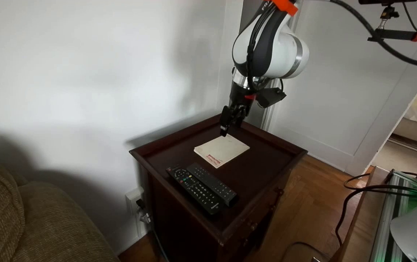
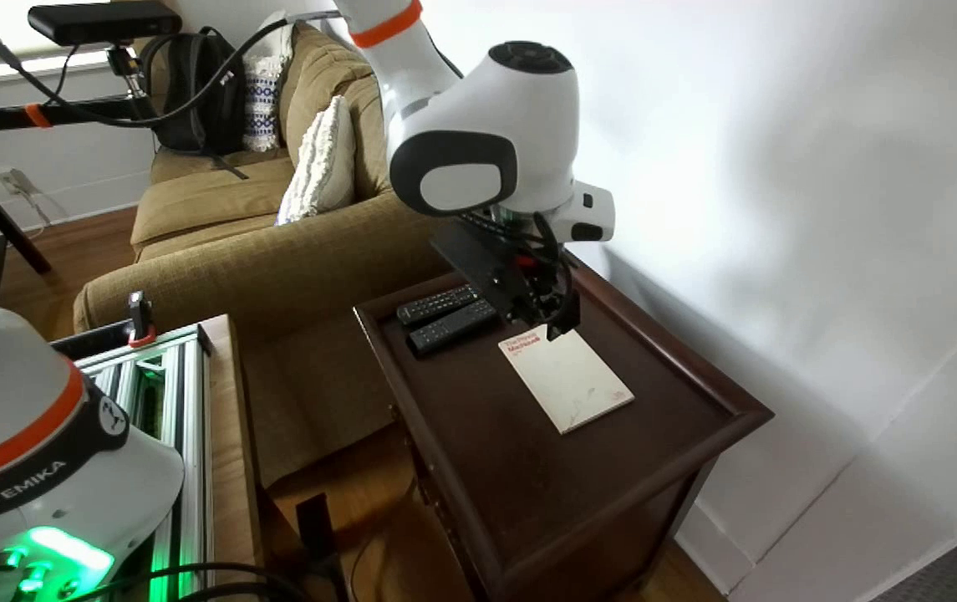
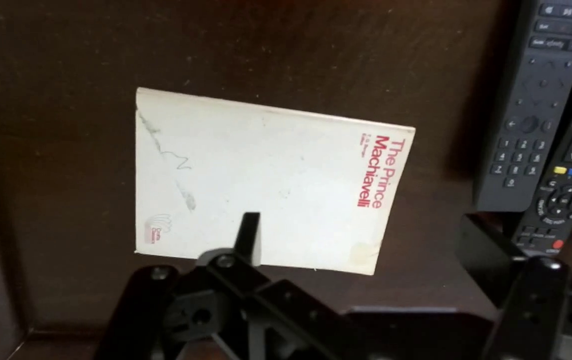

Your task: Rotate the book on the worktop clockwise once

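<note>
The book [image 1: 223, 150] is a thin cream-white rectangle with red title print at one end. It lies flat on the worktop, a dark reddish-brown wood top with a raised rim [image 1: 266, 160]. The book also shows in both exterior views [image 2: 572, 380] and whole except for one edge in the wrist view [image 3: 266, 180]. My gripper [image 3: 360, 225] is open and empty, pointing down above the worktop. In the wrist view one finger overlaps the book's lower edge and the other is beyond the title end. The gripper also shows in both exterior views [image 1: 231, 126] [image 2: 541, 324], over the book's wall-side edge.
Two black remote controls [image 1: 197, 191] [image 1: 213, 183] lie side by side near the book's title end. A white wall [image 2: 821, 209] stands along one side of the worktop. A brown sofa [image 2: 277, 267] stands close by the remote end.
</note>
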Controlling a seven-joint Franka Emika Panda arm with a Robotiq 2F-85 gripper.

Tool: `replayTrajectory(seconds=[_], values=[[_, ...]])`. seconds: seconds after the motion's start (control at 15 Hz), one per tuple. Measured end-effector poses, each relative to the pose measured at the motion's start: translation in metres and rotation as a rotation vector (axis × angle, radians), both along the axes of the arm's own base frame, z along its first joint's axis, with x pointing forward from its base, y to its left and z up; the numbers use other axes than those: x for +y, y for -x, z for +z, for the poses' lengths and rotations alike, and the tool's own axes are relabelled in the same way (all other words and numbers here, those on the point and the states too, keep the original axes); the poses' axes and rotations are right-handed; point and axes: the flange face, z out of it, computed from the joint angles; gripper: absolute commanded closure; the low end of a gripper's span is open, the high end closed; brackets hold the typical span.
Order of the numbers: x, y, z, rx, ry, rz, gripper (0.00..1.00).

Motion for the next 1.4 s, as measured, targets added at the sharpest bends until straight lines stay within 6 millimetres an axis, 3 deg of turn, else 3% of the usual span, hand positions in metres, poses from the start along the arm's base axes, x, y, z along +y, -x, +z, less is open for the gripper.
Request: replayTrajectory(seconds=[0.07, 0.2, 0.47, 0.8, 1.4], values=[[0.001, -0.002, -0.008, -0.023, 0.002, 0.025, 0.25], [0.004, -0.009, -0.015, -0.081, 0.002, 0.068, 0.32], [0.005, -0.019, -0.027, -0.152, -0.002, 0.155, 0.65], [-0.010, -0.022, -0.050, -0.150, 0.017, 0.251, 0.99], [-0.018, -0.015, -0.077, -0.066, 0.052, 0.461, 1.00]])
